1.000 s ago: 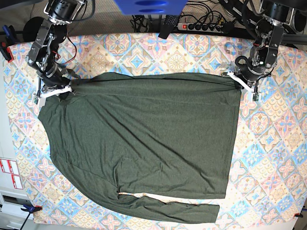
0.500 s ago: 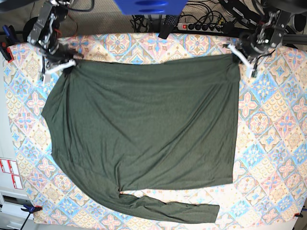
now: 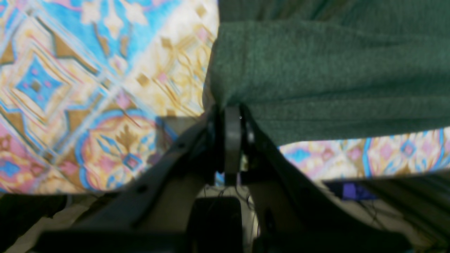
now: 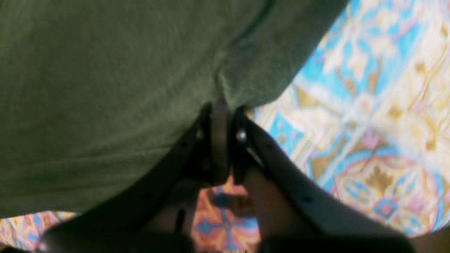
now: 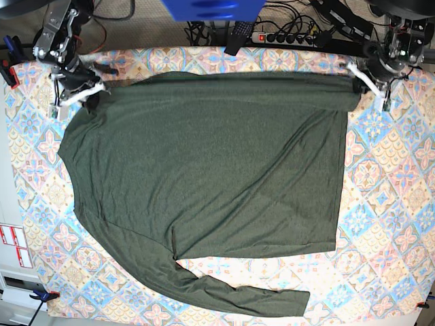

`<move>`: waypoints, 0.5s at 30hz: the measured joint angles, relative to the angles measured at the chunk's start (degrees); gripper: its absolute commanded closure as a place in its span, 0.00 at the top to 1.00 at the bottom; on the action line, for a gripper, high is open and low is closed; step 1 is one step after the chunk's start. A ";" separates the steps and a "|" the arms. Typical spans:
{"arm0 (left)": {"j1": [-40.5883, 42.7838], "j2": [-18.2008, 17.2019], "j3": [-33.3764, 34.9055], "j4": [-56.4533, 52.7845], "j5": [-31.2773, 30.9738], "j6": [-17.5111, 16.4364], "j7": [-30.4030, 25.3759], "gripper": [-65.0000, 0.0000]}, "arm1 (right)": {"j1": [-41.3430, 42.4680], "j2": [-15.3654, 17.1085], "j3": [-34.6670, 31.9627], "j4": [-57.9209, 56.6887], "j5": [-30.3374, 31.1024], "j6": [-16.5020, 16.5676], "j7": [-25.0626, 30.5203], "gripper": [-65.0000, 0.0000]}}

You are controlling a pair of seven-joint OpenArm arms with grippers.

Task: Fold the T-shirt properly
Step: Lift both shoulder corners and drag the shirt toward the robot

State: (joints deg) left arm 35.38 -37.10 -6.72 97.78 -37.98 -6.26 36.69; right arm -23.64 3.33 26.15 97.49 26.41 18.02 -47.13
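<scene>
Knit T-shirt (image 3: 334,80) bunches softly at our left gripper (image 3: 232,116), jaws clamped on its corner. Right gripper (image 4: 219,109) likewise pinches limp fabric. Overhead, it drapes across the patterned table (image 5: 387,204); we judge corners the surest holds.

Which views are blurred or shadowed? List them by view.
Left wrist: T-shirt knit fairly sharp, patterned tablecloth soft, left gripper dark in shadow. Right wrist: blurred throughout, right gripper dim. Base: sharp and evenly lit, with no strong glare.
</scene>
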 measured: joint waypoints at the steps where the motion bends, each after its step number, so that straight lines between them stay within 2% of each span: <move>1: -1.40 0.20 0.00 -0.04 0.00 0.11 0.37 0.00 | 0.81 -0.02 0.00 -0.02 -0.04 -0.04 -0.35 0.00; 7: -8.04 3.19 -0.02 0.11 0.17 0.13 0.07 0.00 | 9.29 0.00 -0.11 -0.63 0.00 0.00 0.31 0.00; 15: -16.46 5.99 0.02 -1.11 0.55 0.37 0.09 0.00 | 14.71 0.00 0.07 -7.17 -0.48 -0.02 -0.46 0.00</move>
State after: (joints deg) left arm 18.92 -31.11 -6.70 96.66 -37.43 -5.89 36.77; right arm -8.93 3.33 26.22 90.32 25.93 18.00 -47.59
